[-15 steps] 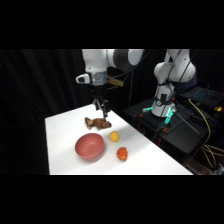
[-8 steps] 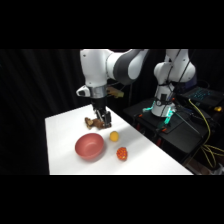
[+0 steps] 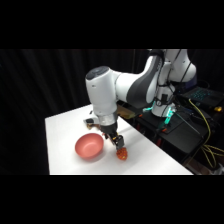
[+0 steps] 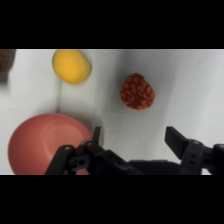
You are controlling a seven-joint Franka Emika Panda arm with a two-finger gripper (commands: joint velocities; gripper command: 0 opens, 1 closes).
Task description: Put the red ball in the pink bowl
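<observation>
The red ball (image 4: pixel 137 92) is small, red-orange with yellowish speckles, and lies on the white table; in the side view the red ball (image 3: pixel 121 155) sits just right of the pink bowl. The pink bowl (image 3: pixel 89 146) is round, shallow and holds nothing; in the wrist view the pink bowl (image 4: pixel 42 145) fills the lower left. My gripper (image 4: pixel 134 137) hangs open over the table, short of the ball, with nothing between its fingers. In the side view the gripper (image 3: pixel 117 141) is just above the ball, between it and the bowl's rim.
A plain yellow ball (image 4: pixel 71 65) lies beyond the bowl, left of the red ball. A brown object (image 4: pixel 5 62) shows at the wrist view's left edge. Black equipment with cables (image 3: pixel 200 120) stands off the table's right side.
The arm has swung forward and down from the brown object at the back toward the red ball and the bowl near the table's front.
</observation>
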